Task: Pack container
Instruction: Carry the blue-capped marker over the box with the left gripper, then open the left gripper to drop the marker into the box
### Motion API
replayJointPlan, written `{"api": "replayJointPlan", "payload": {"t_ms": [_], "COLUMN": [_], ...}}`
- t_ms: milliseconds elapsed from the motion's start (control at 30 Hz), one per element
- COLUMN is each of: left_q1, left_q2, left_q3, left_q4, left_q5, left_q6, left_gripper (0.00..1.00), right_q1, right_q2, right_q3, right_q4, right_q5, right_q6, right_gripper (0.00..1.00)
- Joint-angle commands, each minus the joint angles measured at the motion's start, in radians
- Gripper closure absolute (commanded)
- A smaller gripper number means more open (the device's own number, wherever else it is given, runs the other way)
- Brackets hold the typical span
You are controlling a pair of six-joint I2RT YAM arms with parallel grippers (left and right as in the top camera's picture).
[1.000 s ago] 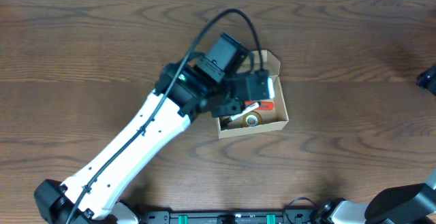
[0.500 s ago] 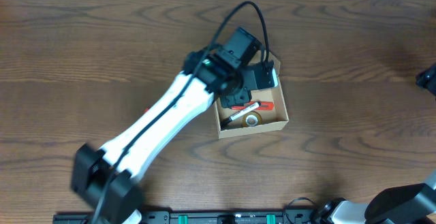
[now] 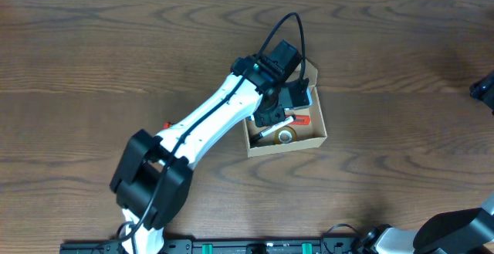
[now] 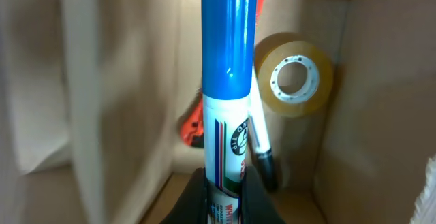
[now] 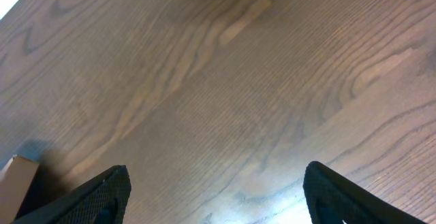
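Inside container (image 3: 312,136), left gripper (image 4: 225,198) pinching one marker (image 4: 229,54) (one tape roll (image 4: 312,99)), right gripper (image 5: 216,191) agape

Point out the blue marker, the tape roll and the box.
blue marker (image 4: 229,60), left wrist view, on its blue section.
tape roll (image 4: 300,106), left wrist view, on the amber outer band.
box (image 3: 289,147), overhead view, on the near wall.

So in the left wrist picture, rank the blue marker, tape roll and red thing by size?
1. blue marker, helped by nearness to the camera.
2. tape roll.
3. red thing, mostly hidden, so unsure.
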Motion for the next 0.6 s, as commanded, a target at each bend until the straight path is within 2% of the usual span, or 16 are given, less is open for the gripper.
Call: {"api": "replayJointPlan", "payload": {"t_ms": [0,400,467,533,567], "left_q1": [0.007,0.007,0.007,0.007,0.007], "left_q2": [0.063,0.163,0.163,0.163,0.163], "left_q3": [0.013,0.013,0.013,0.013,0.013], "left_q4": [0.013,0.021,0.018,0.014,0.011], "left_q5": [0.05,0.044,0.041,0.028,0.026], "left_q6": [-0.01,-0.026,-0.026,-0.026,-0.026], "left_gripper": [0.94,0.94,0.75,0.73,0.6], "right_q1": [0.008,0.008,0.008,0.008,0.008], "right_q2": [-0.021,-0.021,-0.021,-0.021,-0.021], "right_q3": [-0.006,-0.006,-0.006,-0.006,-0.006], "right_q4": [-0.004,-0.008,-0.008,-0.007,-0.007], "right_q5": [-0.013,-0.013,-0.013,-0.013,-0.013], "right_q6": [-0.017,-0.017,-0.017,-0.017,-0.017], "right_gripper": [0.21,0.21,0.2,0.2,0.2]}}
